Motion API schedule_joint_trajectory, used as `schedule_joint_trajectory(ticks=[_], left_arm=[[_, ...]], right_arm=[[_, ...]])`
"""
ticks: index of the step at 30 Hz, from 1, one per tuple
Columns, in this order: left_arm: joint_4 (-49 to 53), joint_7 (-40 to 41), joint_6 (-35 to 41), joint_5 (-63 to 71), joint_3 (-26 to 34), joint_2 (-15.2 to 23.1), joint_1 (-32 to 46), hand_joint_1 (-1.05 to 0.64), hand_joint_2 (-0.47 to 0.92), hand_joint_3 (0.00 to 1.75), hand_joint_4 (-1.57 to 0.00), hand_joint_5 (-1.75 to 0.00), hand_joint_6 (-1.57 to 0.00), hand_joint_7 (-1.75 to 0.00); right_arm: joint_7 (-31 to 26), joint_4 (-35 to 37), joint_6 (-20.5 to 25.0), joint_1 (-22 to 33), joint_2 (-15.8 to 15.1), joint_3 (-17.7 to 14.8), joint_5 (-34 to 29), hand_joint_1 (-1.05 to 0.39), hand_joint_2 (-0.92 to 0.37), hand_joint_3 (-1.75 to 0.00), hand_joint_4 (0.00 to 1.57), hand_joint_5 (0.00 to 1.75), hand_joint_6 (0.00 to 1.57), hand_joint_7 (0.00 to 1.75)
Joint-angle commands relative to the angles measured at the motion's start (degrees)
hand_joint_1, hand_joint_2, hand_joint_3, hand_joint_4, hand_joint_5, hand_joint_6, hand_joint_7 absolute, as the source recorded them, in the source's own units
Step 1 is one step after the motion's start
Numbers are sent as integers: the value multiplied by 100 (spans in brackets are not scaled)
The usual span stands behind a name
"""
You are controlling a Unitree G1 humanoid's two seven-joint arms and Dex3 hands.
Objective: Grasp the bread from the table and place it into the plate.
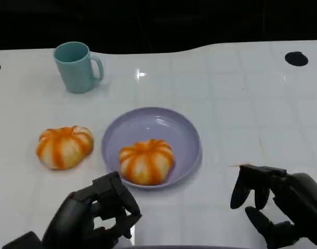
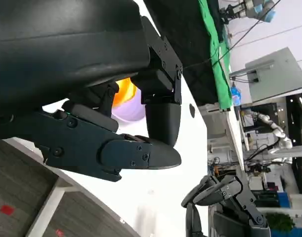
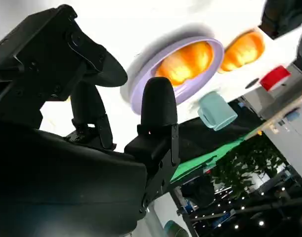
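The head view looks steeply down on the white tabletop point(image 1: 241, 104) from above the near edge, with the plate point(image 1: 187, 136) near centre and the teal mug point(image 1: 75, 67) at about 11 o'clock. The left wrist view sits close behind its own fingers point(image 2: 141, 155) and looks low across the tabletop toward the room. The right wrist view, tilted and equally close, shares the plate point(image 3: 141, 91) and mug point(image 3: 216, 111) with the head view.

A robotics lab or demo hall: beyond the glossy white table point(image 2: 155, 197) stand another robot arm point(image 2: 269, 126), green cloth backdrop point(image 2: 216, 54) and cables.
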Motion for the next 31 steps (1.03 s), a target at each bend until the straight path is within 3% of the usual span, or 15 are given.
schedule_joint_trajectory(ticks=[1,14,31], left_arm=[[86,-27,-77,-24,55,89,-6,-46,92,30,-69,-175,-59,-157],[385,-23,-308,9,101,121,-98,-50,92,29,-69,-175,-63,-154],[414,-78,-334,-47,111,125,-119,-49,92,26,-71,-175,-65,-153]], right_arm=[[-250,129,-68,30,-14,29,-175,2,-21,-139,69,175,55,161],[-359,314,-79,-22,-48,57,-228,4,-21,-135,72,175,61,153],[-400,388,-147,-41,-70,96,-200,3,-19,-134,74,175,62,156]])
